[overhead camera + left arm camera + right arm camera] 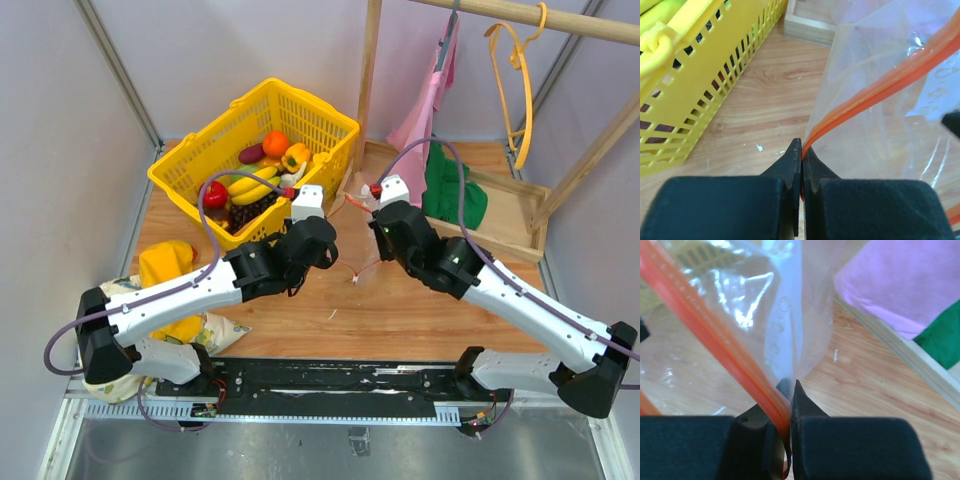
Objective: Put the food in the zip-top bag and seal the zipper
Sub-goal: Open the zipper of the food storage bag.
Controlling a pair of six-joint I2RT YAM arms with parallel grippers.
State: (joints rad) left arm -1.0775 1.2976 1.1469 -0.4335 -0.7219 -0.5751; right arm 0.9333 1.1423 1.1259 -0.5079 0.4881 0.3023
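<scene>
The food lies in a yellow mesh basket (pixel 330 130): a red apple (pixel 214 194), bananas (pixel 252 186), an orange (pixel 275 143), a pepper (pixel 295 157) and dark grapes (pixel 250 212). The clear zip-top bag (pixel 880 130) hangs between my two arms over the wooden table. My left gripper (pixel 801 149) is shut on the left side of the open red zipper (pixel 880 85). On the opposite side of the open mouth, my right gripper (pixel 790 390) is shut on the same zipper (pixel 705 325). The bag's film (pixel 785 300) spreads out beyond the jaws. No food shows inside the bag.
The basket wall (pixel 695 100) stands close on the left of my left gripper. A wooden tray (pixel 500 225) with pink cloth (pixel 900 285) and green cloth (pixel 945 340) lies to the right. A yellow-patterned cloth bundle (pixel 175 280) sits near the left arm's base. Hangers (pixel 520 70) hang from a rail.
</scene>
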